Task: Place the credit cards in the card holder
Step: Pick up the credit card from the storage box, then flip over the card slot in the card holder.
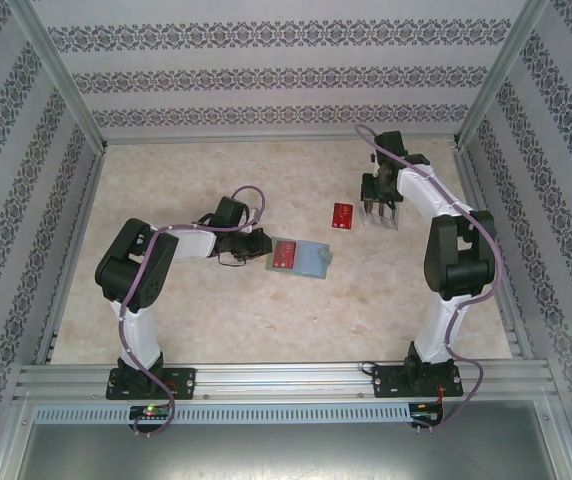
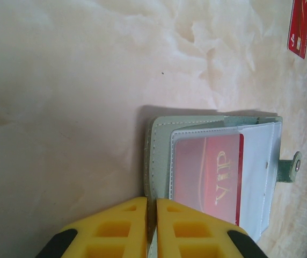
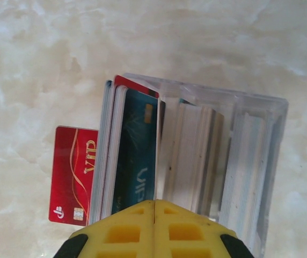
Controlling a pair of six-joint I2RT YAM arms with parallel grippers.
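The card holder [image 1: 306, 258] lay open on the marbled table [image 1: 216, 320], roughly midway between the two arms, so I took my bearings from it. One red VIP card [image 2: 207, 172] sat tucked in a clear sleeve on its inner leaf. A small strap [image 2: 291, 166] with a snap stuck out from the side of the holder away from the left arm. The left gripper [image 2: 152, 201] was down at the holder's edge nearest that arm. Its yellow fingers [image 2: 116, 231] were drawn almost together, with the grey-green cover's edge running into the thin slit between them, so it looked clamped on that edge. Beyond the holder, farther from the arms' bases and off to the right, a loose red card [image 1: 343, 215] lay flat on the table, well apart from the holder. Farther from the holder again, just beside that card, stood a clear stand [image 3: 250, 140] with slots, packed with more cards set on edge. The right gripper [image 3: 153, 203] hung over the stand. Its fingers [image 3: 191, 231] were pressed tight together, their tips right at the top of a blue card [image 3: 137, 156] and the clear divider next to it. Whether they pinched anything I couldn't tell.
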